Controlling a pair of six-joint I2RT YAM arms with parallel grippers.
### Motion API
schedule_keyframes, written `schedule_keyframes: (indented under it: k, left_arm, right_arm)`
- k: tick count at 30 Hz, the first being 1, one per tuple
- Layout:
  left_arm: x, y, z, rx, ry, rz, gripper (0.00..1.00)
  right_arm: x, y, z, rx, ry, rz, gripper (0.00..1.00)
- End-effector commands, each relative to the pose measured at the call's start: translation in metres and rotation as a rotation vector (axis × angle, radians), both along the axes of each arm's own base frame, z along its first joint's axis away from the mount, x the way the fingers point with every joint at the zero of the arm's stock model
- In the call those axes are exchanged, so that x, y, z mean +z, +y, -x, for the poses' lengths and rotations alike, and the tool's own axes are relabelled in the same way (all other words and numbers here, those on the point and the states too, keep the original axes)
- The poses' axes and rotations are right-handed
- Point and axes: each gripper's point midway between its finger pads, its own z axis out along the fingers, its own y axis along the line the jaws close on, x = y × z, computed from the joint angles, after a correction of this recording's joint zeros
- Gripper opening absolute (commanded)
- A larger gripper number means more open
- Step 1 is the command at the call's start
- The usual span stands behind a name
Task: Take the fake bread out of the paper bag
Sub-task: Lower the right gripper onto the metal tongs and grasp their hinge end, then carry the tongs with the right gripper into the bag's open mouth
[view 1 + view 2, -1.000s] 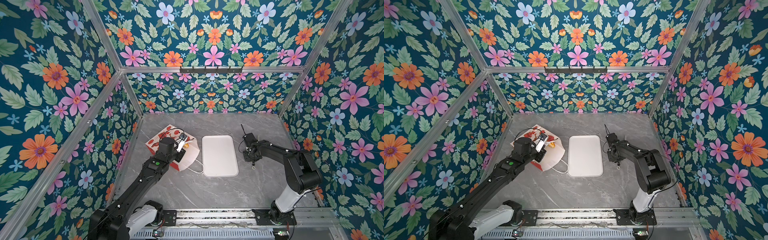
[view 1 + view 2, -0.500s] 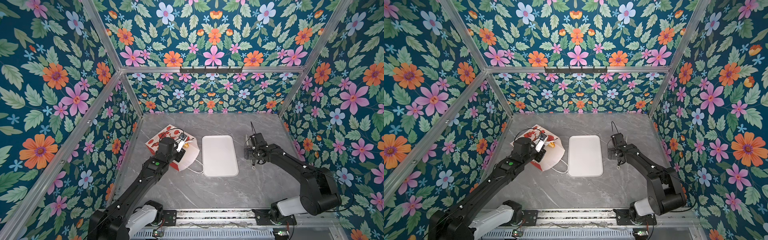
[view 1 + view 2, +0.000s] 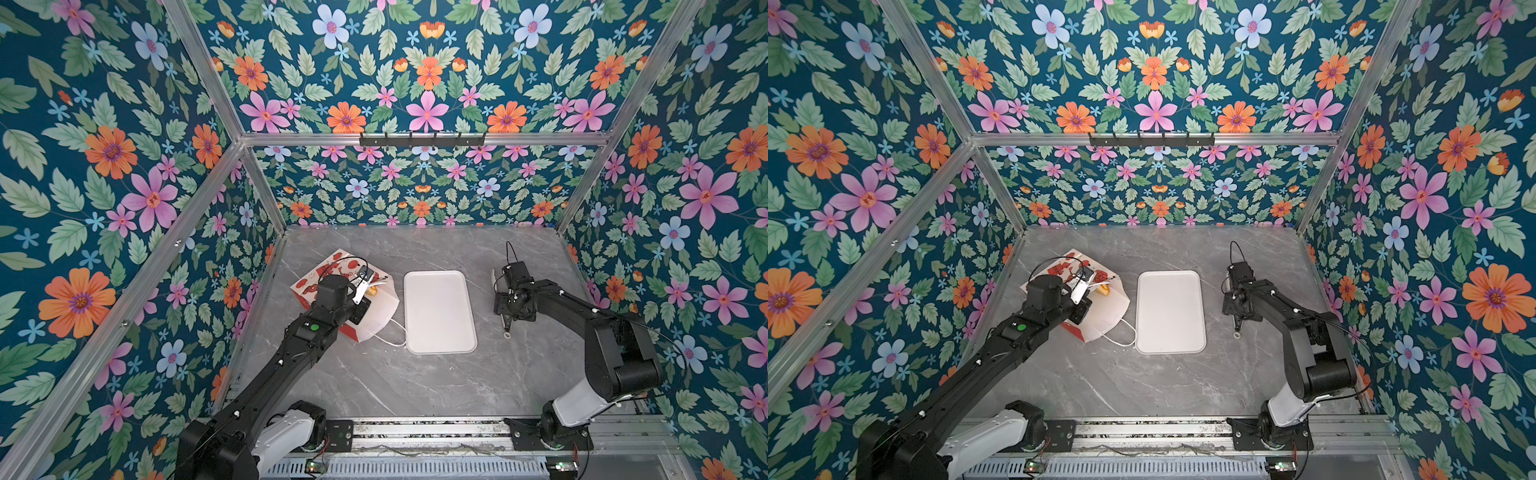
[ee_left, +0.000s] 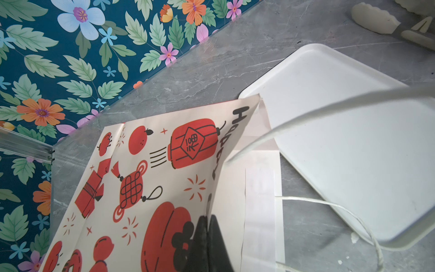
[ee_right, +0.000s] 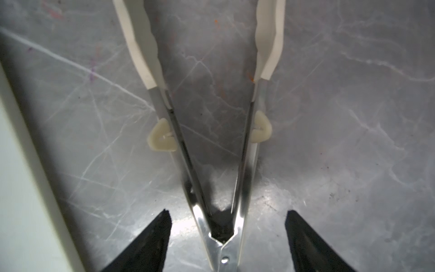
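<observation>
Right wrist: spread end effector [image 5: 227, 212] straddles tongs [image 5: 196, 200] beside tray [image 5: 28, 176] edge.

A robot test booth in a lab: flowered walls [image 3: 104, 187] framed by bare aluminium bars [image 3: 291, 139] box in a grey marble-look table [image 3: 415, 386], and two black robot arms [image 3: 291, 353] are bolted to a metal rail [image 3: 436, 430] at its front edge.

In both top views the paper bag [image 3: 380, 313] [image 3: 1108, 309] lies on its side, left of centre, with its open mouth facing right. The outside is cream and red, printed with lanterns, knots and fruit; the inside is white. The upper panel is lifted at the mouth. A glossy yellow bit of fake bread [image 3: 372, 291] [image 3: 1104, 289] shows just inside. A white cord handle [image 3: 398, 341] trails toward the lower right.
</observation>
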Motion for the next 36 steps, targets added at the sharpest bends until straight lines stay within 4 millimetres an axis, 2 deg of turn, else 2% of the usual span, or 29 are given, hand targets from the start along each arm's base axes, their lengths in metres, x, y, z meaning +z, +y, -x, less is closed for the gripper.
schedule_keyframes:
  k: [1,4,9,10,19,22,28,32,36]
  left_arm:
    - [0.006,0.002,-0.003,0.014,-0.025,0.006,0.0]
    - [0.007,0.002,-0.003,0.014,-0.025,0.006,0.0]
    - [0.006,0.001,-0.003,0.013,-0.024,0.006,0.0]
    - [0.007,0.001,-0.003,0.013,-0.025,0.006,0.0]
    - [0.008,0.003,-0.003,0.019,-0.031,0.006,0.0]
    - [0.007,0.003,-0.003,0.022,-0.03,0.003,0.0]
    - [0.007,0.003,-0.003,0.021,-0.03,0.002,0.0]
    - [0.007,0.003,-0.003,0.019,-0.03,0.002,0.0]
    - [0.008,0.003,-0.003,0.02,-0.031,0.003,0.0]
  right_arm:
    - [-0.005,0.009,0.004,-0.005,0.04,-0.055,0.75]
    - [-0.01,0.011,0.006,0.003,0.065,-0.064,0.75]
    - [-0.007,0.009,0.005,0.004,0.067,-0.05,0.76]
    - [-0.017,0.008,0.007,0.004,0.106,-0.04,0.77]
    - [-0.033,0.008,0.007,0.006,0.202,-0.023,0.75]
    - [-0.033,0.008,0.007,-0.001,0.194,-0.025,0.66]
    - [-0.03,0.004,0.009,-0.001,0.181,-0.009,0.41]
    - [-0.026,0.011,0.013,0.068,0.157,-0.011,0.17]
    - [-0.008,0.028,0.019,0.203,0.118,0.07,0.16]
